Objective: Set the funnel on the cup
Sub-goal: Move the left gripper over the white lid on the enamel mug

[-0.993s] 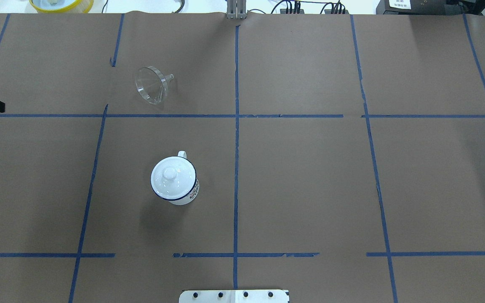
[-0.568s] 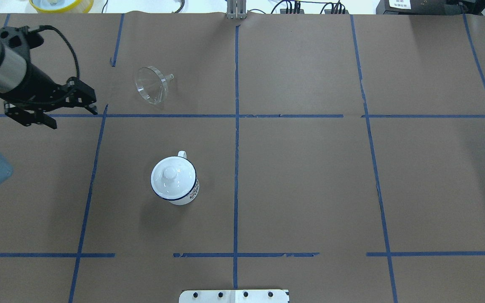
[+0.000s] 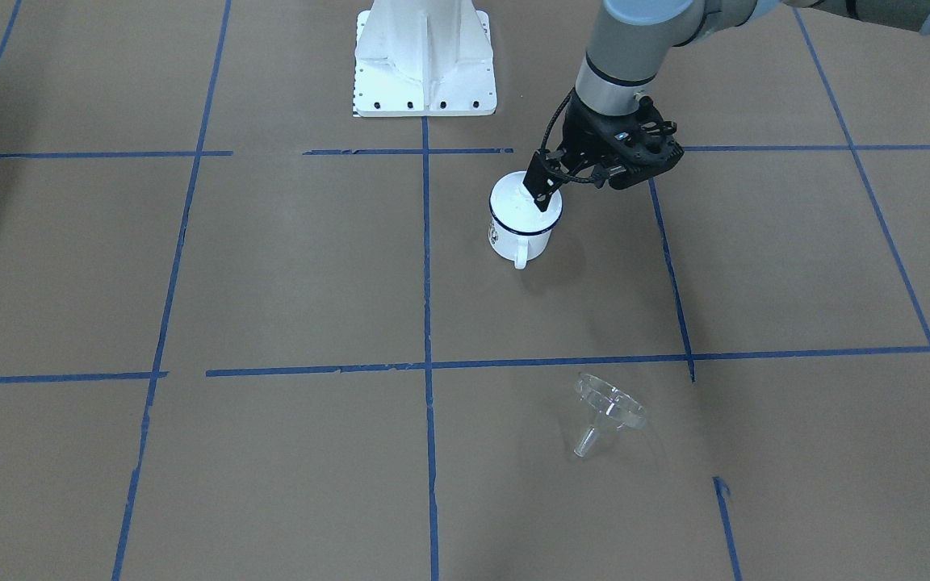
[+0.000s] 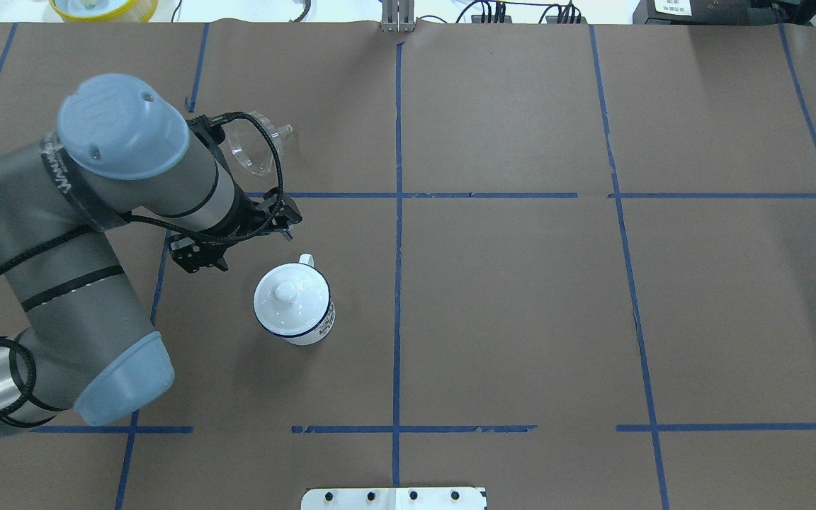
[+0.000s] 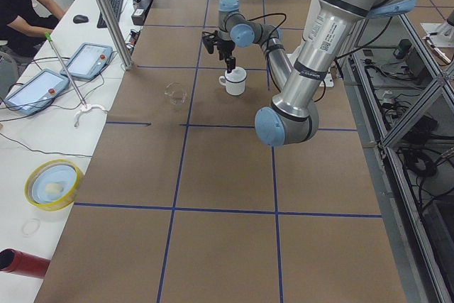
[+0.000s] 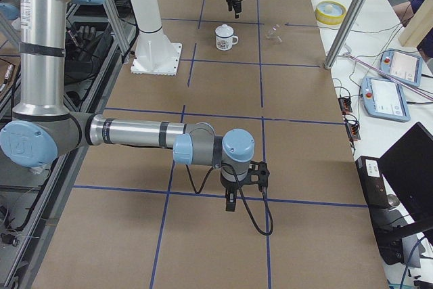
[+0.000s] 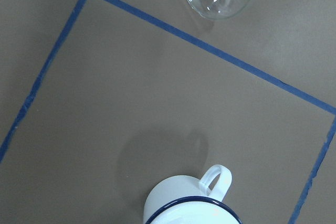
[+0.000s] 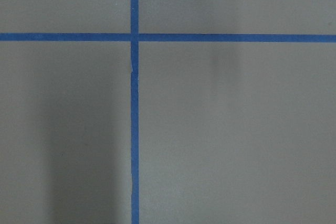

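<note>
Clear funnel [image 4: 258,145] — on its side on the paper-covered bench [image 4: 521,297], well apart from the cup. White enamel cup [image 4: 295,306] (dark blue rim) upright, knobbed lid [image 4: 285,290] on top. Left gripper [image 4: 245,242]: fingers spread, empty, hovering above bench between cup and funnel. Right gripper [image 6: 233,197] — fingers open.

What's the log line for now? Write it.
left gripper open, empty, near cup | lid on cup | funnel on its side, untouched | right gripper open
</note>
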Motion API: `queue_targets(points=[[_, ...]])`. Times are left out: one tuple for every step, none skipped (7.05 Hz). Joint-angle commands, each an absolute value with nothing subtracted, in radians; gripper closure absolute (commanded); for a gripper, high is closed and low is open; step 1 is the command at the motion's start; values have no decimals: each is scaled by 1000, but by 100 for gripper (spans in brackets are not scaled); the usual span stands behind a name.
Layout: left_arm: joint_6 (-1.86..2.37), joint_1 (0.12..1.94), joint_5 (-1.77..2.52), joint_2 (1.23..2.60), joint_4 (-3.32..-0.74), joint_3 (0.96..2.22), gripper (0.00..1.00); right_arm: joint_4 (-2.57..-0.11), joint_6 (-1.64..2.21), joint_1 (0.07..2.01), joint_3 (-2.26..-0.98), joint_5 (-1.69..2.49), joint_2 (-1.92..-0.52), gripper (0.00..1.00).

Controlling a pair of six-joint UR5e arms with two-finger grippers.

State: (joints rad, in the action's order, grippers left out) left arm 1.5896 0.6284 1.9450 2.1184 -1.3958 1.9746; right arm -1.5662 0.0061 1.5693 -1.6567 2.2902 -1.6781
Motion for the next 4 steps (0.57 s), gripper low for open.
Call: queue_targets(points=[[1615, 571, 1913, 2137, -1394, 1944, 6, -1566, 6, 1569, -1657, 2290, -1678, 0], [1617, 566, 1910, 2144, -1394, 1936, 9, -1566, 6, 1569, -1657, 2290, -1678, 0], [1618, 555, 1910, 2145, -1394, 1936, 11, -1566, 6, 1569, -1657, 2290, -1678, 0], [1618, 552, 1910, 2146, -1394, 1936, 13, -1566, 6, 1569, -1657, 2290, -1678, 0]])
